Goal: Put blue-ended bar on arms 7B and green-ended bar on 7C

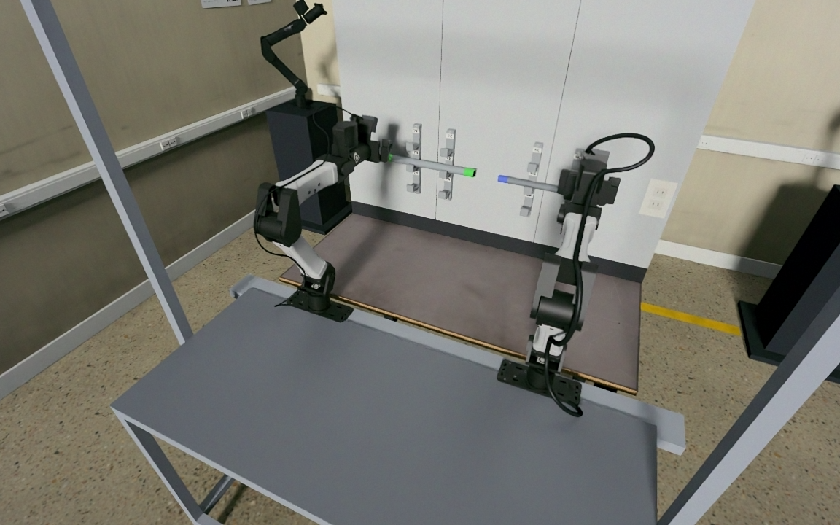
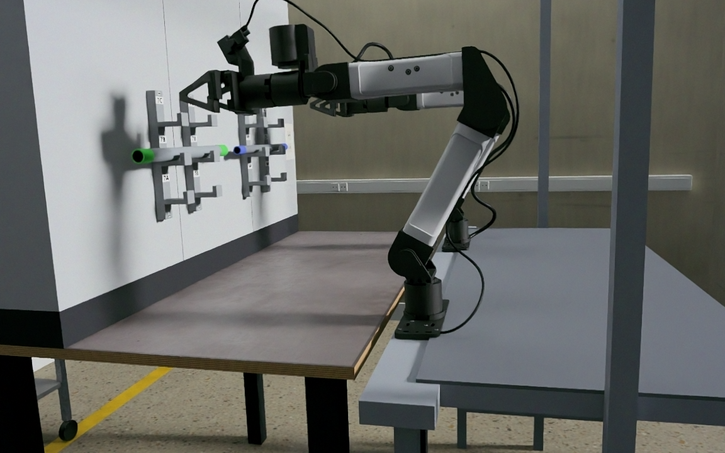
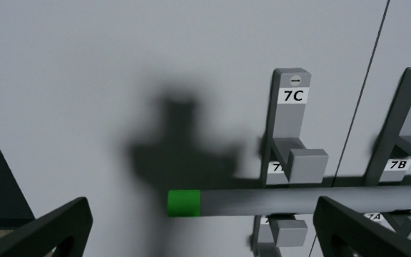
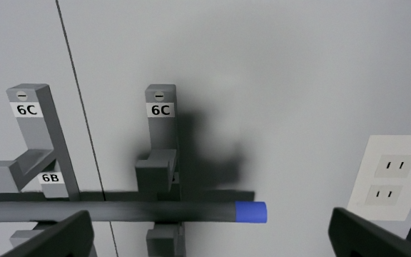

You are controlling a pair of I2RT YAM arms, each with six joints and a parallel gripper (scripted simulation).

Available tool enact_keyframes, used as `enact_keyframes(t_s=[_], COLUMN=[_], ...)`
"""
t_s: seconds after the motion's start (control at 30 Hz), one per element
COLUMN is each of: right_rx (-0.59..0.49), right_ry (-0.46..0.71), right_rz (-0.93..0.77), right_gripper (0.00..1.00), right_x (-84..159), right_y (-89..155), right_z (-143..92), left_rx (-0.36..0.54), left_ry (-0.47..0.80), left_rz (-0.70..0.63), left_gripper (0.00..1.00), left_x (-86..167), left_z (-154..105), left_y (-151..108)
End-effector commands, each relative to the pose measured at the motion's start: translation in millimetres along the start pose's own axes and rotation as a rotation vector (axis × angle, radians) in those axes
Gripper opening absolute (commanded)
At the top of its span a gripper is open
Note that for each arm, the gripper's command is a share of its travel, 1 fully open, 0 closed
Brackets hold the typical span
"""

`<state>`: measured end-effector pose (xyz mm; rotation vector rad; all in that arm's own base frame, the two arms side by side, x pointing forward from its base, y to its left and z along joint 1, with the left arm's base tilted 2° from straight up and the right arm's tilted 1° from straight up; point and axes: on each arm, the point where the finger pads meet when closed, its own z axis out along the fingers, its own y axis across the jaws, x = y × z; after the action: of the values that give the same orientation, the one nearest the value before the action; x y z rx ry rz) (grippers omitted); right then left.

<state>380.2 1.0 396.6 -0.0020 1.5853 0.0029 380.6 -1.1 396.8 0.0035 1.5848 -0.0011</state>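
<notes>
The green-ended bar [image 1: 436, 165] [image 2: 170, 153] [image 3: 245, 202] lies level across the 7B rack arms, left front hook [image 3: 290, 233]. The 7C arms above it, left one [image 3: 308, 166], are empty. The blue-ended bar [image 1: 534, 184] [image 2: 255, 150] [image 4: 198, 211] lies level across the 6B arms, right front hook [image 4: 162, 242], below the empty 6C arms [image 4: 154, 176]. My left gripper [image 2: 185, 97] [image 3: 203, 208] is open and empty, higher than the green bar, near its left end. My right gripper [image 4: 210, 220] is open and empty, higher than the blue bar, near its right end.
The racks are fixed to a white wall panel [image 1: 501, 78] behind a brown table top [image 1: 442, 274]. The arms stand on the edge of a grey bench [image 1: 377, 405]. A wall outlet [image 1: 658, 197] [image 4: 392, 178] is right of rack 6. Free wall lies between the two racks.
</notes>
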Motion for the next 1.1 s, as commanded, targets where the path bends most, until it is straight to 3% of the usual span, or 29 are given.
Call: enact_keyframes(t_s=[0.0,0.53,1.07], right_rx=[0.003,0.003,0.004], right_ry=[-0.015,-0.015,-0.001], right_rz=[-0.001,-0.001,-0.182], right_gripper=[1.00,1.00,1.00], right_x=[-5,-5,13], right_y=[-1,-1,13], right_z=[-1,-1,1], left_rx=[-0.003,-0.003,-0.004], left_ry=[-0.014,-0.014,-0.004], left_rz=[-0.002,-0.002,0.181], left_gripper=[1.00,1.00,1.00], left_x=[-5,-5,11], left_z=[-2,-2,-1], left_y=[1,1,-17])
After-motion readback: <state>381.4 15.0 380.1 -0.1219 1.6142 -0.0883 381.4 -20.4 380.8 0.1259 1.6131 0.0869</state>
